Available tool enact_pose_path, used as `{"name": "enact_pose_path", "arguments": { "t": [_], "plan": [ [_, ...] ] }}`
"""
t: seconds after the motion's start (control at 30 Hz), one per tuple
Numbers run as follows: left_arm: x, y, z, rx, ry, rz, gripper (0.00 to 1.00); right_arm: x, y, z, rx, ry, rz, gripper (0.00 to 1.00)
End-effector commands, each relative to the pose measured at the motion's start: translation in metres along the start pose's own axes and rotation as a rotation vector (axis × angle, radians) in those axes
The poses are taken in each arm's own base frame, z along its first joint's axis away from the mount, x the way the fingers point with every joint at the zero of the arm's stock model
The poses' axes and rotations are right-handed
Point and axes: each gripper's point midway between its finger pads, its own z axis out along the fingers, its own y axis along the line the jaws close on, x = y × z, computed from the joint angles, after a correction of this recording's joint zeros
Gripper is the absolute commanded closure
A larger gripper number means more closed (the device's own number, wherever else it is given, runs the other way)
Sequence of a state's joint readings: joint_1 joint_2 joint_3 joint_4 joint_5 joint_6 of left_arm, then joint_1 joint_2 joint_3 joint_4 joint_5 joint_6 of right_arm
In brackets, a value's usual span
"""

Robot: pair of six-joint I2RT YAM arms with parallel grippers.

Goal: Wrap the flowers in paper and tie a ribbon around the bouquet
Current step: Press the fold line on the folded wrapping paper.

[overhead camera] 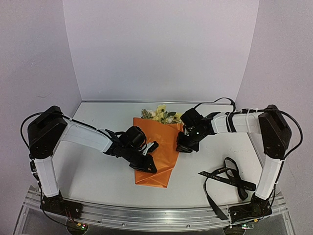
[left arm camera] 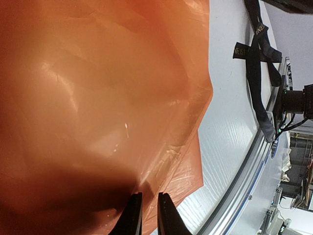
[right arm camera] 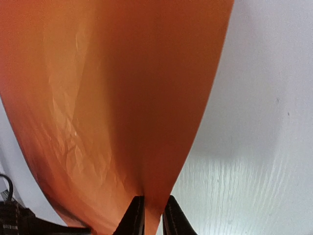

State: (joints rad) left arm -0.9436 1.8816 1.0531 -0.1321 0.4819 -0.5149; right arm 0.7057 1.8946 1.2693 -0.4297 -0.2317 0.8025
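Ribbon: the black ribbon (overhead camera: 230, 177) lies loose and looped on the table (overhead camera: 98, 171) at the near right. It is well apart from the paper and neither gripper touches it.
Left claw: the left gripper (overhead camera: 149, 164) reaches in from the left onto the near left part of the paper. In the left wrist view its fingertips (left arm camera: 133, 215) stand almost together, clenched on a fold of the orange sheet.
Paper: the paper (overhead camera: 161, 147) sits in the middle of the table, folded over into a creased bundle. Its narrow end points near and its wide end points far.
Right claw: the right gripper (overhead camera: 185, 146) comes in from the right at the paper's far right edge. In the right wrist view the sheet runs down into the slim gap between its fingertips (right arm camera: 134, 218). I cannot tell whether it is pinched or let go.
Flowers: the flowers (overhead camera: 159, 115) show pale yellow blossoms and green leaves poking out of the paper's far, wide end. The stems are hidden under the sheet.
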Motion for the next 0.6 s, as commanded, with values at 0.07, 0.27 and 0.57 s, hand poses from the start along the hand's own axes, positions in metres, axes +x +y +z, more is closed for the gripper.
{"name": "enact_pose_path", "arguments": {
  "t": [0.07, 0.27, 0.57],
  "plan": [
    [-0.007, -0.012, 0.001, 0.045, -0.017, 0.019, 0.87, 0.031, 0.014, -0.037, -0.051, -0.007, -0.041, 0.73],
    [-0.009, -0.013, 0.000, 0.045, -0.022, 0.020, 0.88, 0.056, 0.028, -0.026, -0.082, 0.043, -0.069, 0.76],
    [-0.010, -0.015, -0.002, 0.045, -0.026, 0.023, 0.88, 0.079, 0.049, 0.003, -0.122, 0.098, -0.052, 0.92]
  ]
}}
